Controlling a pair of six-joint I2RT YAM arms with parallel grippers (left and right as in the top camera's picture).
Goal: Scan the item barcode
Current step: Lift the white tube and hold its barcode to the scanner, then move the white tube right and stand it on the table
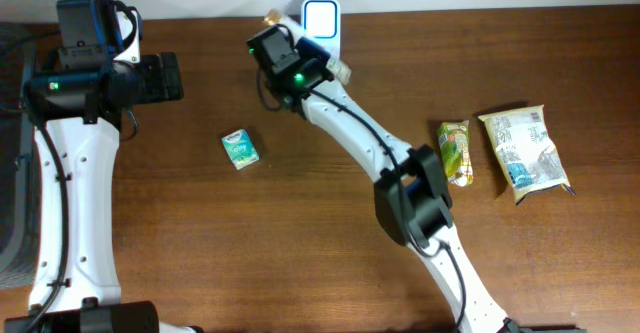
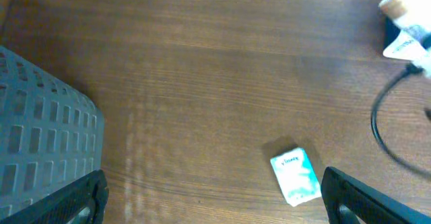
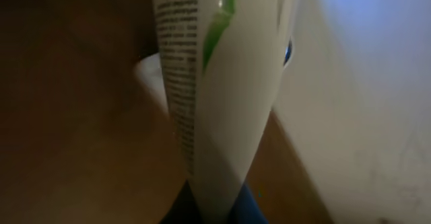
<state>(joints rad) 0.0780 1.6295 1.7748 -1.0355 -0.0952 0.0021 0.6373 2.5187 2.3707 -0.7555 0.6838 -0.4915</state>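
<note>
Nearest on the brown wood table (image 1: pixel 200 243): a small teal-and-white carton (image 1: pixel 240 149) lies flat at centre-left. Off to the R, a green snack pouch (image 1: pixel 455 151) sits beside a white printed packet (image 1: pixel 525 153). Further back, L gripper (image 1: pixel 165 76) hangs w/ jaws spread wide and nothing between them, a grey mesh basket (image 2: pixel 40 123) at its L. At the far edge, R gripper (image 1: pixel 290 61) is clamped on a white plastic bottle (image 3: pixel 222 96) w/ green stripe and black print. Its long axis runs diagonally in the overhead view, tan cap (image 1: pixel 269 18) toward far-L, just beside a white scanner (image 1: pixel 320 17) w/ lit screen.
</note>
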